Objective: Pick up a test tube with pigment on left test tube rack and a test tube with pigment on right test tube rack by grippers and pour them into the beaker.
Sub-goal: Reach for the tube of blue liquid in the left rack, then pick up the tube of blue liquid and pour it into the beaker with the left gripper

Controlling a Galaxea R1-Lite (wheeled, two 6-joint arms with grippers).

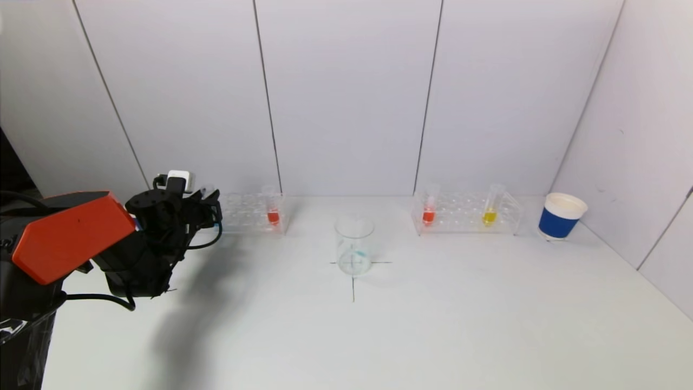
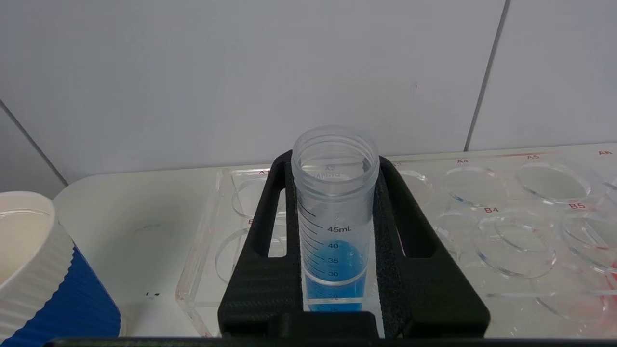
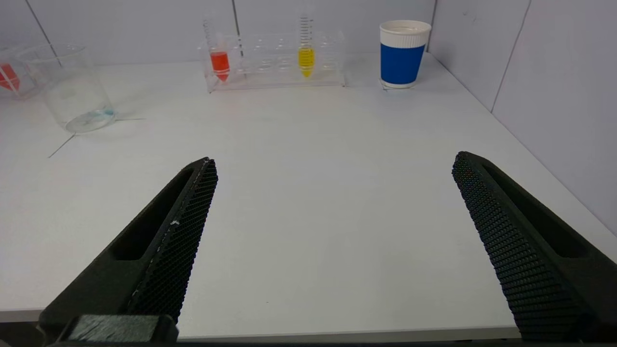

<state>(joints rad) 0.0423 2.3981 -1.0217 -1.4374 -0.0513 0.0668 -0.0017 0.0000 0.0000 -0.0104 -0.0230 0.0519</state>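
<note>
Currently, the left gripper [image 2: 335,241] is clamping a blue-filled test tube [image 2: 334,202] standing in the left rack [image 2: 482,212]; the right gripper [image 3: 332,241] is hanging with fingers spread apart above the table [image 3: 313,168].

Left hand [image 1: 208,208] at left rack [image 1: 252,214], seemingly gripping a tube, beaker [image 1: 354,245] centred, right rack [image 1: 466,213] beyond

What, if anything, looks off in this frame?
A faint blue smear sits in the bottom of the beaker, though the blue tube stands upright, unpoured. Nothing is spilled on the table.
</note>
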